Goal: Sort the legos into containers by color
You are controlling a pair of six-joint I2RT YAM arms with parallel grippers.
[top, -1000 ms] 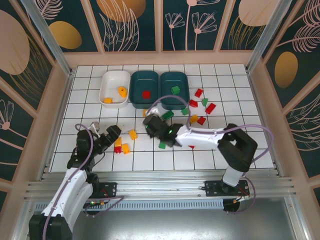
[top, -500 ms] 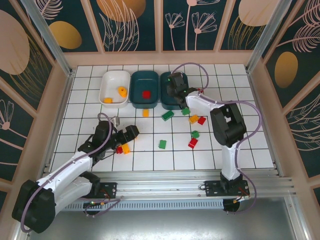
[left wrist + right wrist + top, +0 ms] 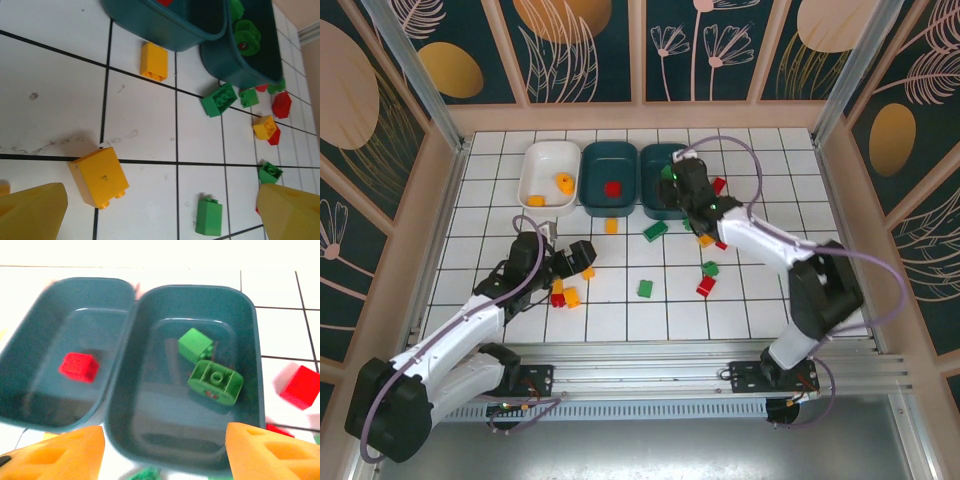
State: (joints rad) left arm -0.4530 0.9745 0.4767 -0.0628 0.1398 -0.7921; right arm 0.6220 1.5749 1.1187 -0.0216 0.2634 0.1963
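Light: bright, even, overhead — white tiles (image 3: pixel 650 310) glare.
Shadows: soft, faint beside the orange brick (image 3: pixel 99 176).
Blur: right wrist view soft, far tiles blown out.
Focus: near fingertips (image 3: pixel 55 455) fuzzy.

right teal tray (image 3: pixel 652 170): partly hidden by right arm (image 3: pixel 760 240) | green lego (image 3: pixel 145 474): cut off at bottom edge

I saw a white-tiled worktop (image 3: pixel 480 200) with dark grid lines. Along its far side three trays stood side by side: a white tray (image 3: pixel 542 162) on the left, a middle teal tray (image 3: pixel 605 160) and a right teal tray (image 3: pixel 655 158). Loose bricks lay before them. An orange brick (image 3: pixel 611 226) sat just before the middle one, with a green brick (image 3: pixel 655 230) near it. A lone green brick (image 3: pixel 645 288) lay closer to me, a red brick (image 3: pixel 705 287) to its right, and a yellow brick (image 3: pixel 572 296) further left.
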